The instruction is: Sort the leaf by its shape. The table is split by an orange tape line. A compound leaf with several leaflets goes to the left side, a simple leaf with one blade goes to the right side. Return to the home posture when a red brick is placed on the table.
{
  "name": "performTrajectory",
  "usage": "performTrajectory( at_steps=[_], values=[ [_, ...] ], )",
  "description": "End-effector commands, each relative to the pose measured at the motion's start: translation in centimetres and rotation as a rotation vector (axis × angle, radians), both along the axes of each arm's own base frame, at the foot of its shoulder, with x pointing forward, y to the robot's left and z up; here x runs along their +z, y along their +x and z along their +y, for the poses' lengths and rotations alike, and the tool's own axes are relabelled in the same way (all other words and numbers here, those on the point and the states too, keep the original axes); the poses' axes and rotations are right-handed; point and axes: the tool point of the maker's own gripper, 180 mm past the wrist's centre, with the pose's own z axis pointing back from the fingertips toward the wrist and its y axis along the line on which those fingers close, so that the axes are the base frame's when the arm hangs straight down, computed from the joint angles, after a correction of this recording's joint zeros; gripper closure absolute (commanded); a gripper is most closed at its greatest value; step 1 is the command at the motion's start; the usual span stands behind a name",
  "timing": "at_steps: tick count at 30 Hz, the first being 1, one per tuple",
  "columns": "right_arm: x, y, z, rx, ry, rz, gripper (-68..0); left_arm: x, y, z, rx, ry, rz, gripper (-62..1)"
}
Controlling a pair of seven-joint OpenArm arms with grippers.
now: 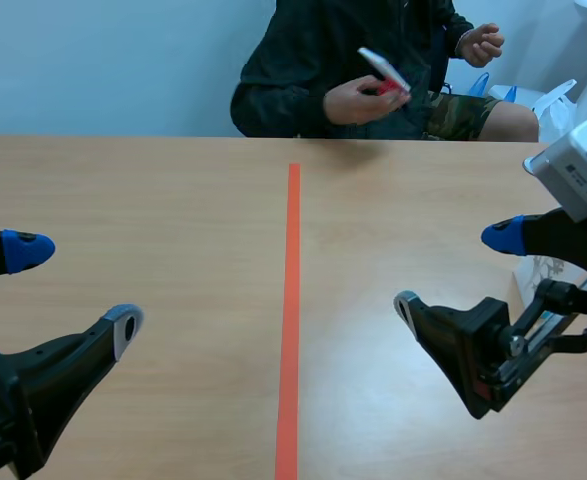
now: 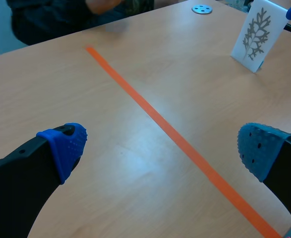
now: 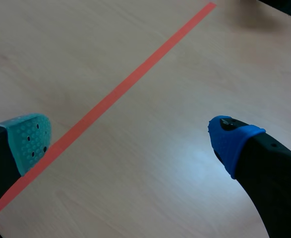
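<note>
Pale wooden desk [image 1: 173,200], orange tape line [image 1: 291,300]. Your left gripper [image 2: 160,148]: spread, left of line. Your right gripper [image 3: 130,140]: spread, right of line. White standing leaf-print card [image 2: 254,37]: right of line.

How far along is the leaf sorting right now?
Done: no leaf lies left of the tape line. In hand: nothing; the left end effector and right end effector are open and empty. Left: the leaf card, its leaf branching, stands right of the line, probably needing to go left; the person's hand holds a white card.
</note>
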Motion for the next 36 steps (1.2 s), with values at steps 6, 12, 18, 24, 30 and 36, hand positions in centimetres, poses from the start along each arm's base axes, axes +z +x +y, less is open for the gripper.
performTrajectory(
  at_steps=[6,12,18,24,30,36],
  values=[
    [0.64,0.33,0.0,-0.004,0.012,-0.023,-67.9,1.01,0.12,-0.57,-0.006,-0.032,-0.03,-62.3],
    [0.64,0.34,0.0,-0.004,0.012,-0.023,-67.9,1.01,0.12,-0.57,-0.006,-0.032,-0.03,-62.3],
    [0.64,0.37,-0.04,-0.007,0.012,-0.024,-67.9,1.01,0.12,-0.57,-0.006,-0.032,-0.03,-62.3],
    [0.65,0.37,-0.02,-0.009,0.015,-0.024,-67.9,1.01,0.12,-0.57,-0.006,-0.032,-0.03,-62.3],
    [0.66,0.37,0.0,-0.01,0.017,-0.024,-67.9,1.01,0.12,-0.57,-0.006,-0.032,-0.03,-62.3],
    [0.07,0.47,-0.08,-0.004,0.008,-0.022,-67.9,1.02,0.12,-0.57,-0.006,-0.032,-0.03,-62.3]
  ],
)
